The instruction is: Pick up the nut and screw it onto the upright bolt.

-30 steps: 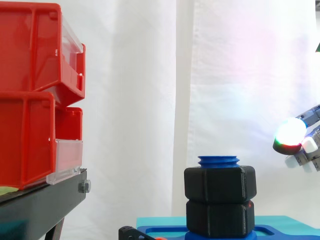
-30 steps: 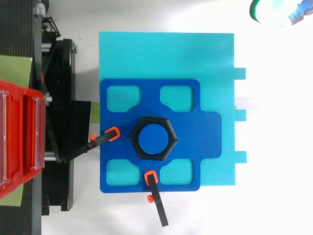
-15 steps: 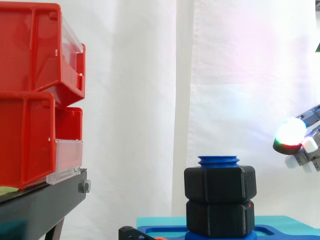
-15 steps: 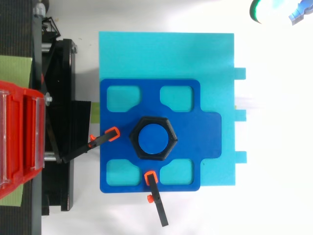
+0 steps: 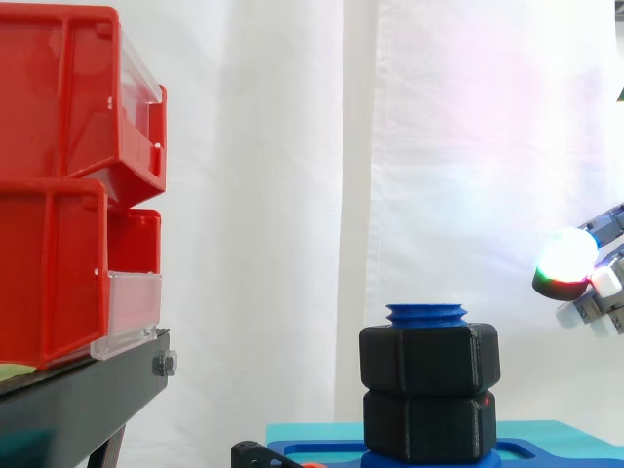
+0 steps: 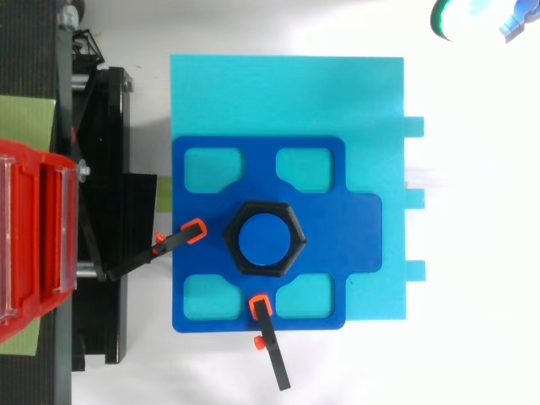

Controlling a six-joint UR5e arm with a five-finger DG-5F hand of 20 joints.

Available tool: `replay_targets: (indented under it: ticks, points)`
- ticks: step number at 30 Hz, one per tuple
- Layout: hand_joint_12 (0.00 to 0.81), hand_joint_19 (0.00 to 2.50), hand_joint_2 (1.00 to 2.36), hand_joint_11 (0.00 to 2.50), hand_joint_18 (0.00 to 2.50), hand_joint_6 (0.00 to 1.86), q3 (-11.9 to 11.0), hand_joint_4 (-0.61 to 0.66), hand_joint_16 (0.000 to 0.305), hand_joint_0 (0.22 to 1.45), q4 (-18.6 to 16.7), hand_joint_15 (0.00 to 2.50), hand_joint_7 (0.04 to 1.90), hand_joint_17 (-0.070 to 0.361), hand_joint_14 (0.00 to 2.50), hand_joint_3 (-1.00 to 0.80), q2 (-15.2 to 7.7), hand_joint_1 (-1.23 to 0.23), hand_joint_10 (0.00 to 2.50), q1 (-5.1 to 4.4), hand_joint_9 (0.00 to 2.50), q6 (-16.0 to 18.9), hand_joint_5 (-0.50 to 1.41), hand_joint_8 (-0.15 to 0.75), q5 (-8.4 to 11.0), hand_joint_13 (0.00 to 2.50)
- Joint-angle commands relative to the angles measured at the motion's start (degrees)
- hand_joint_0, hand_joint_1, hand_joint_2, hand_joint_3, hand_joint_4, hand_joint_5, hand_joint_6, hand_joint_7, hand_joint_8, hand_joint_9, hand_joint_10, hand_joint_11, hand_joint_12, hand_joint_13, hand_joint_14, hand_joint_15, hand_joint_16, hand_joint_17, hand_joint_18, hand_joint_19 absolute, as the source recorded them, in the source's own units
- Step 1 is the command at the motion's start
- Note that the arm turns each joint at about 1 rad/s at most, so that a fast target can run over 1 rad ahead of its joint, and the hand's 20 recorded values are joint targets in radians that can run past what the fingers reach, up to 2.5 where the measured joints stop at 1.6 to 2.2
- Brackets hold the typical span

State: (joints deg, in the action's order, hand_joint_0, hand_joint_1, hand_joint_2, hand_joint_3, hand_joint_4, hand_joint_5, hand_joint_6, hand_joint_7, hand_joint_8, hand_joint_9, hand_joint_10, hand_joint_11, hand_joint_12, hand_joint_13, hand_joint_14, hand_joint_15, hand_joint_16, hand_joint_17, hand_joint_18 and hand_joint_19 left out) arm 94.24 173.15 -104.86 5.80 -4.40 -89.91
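Observation:
A blue upright bolt [image 5: 426, 313] stands on a dark blue base plate [image 6: 321, 228]. Two black hex nuts are stacked on it, the upper nut [image 5: 429, 358] directly on the lower nut [image 5: 429, 424]. Only the bolt's threaded top pokes out above them. From above, a black nut [image 6: 230, 239] rings the blue bolt end [image 6: 264, 239]. The hand [image 5: 585, 283] hangs at the right edge, higher than the bolt top and well clear of it. In the top view the hand [image 6: 472, 17] is at the upper right corner, beyond the cyan board.
The base plate lies on a cyan board [image 6: 287, 93], held by two black clamps with orange tips [image 6: 177, 240] [image 6: 268, 342]. Stacked red bins [image 5: 58, 195] sit on a black stand [image 5: 78, 400] at the left. A white curtain hangs behind.

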Motion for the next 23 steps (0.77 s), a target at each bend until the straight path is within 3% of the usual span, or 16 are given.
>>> replay_targets:
  ticks: [1,23]
  points:
    - [0.348,0.00,1.00,0.26,0.00,0.50,-0.03,0.09,0.048,0.48,0.00,0.00,0.67,0.108,0.00,-0.50,0.01,-0.43,0.01,0.00,0.43,0.00,-0.26,0.250,0.00,0.06]
    - [0.342,0.00,1.00,0.20,0.00,0.50,-0.03,0.11,0.047,0.48,0.00,0.00,0.67,0.106,0.00,-0.50,0.01,-0.42,0.01,0.00,0.50,0.00,-0.26,0.253,0.00,0.10]
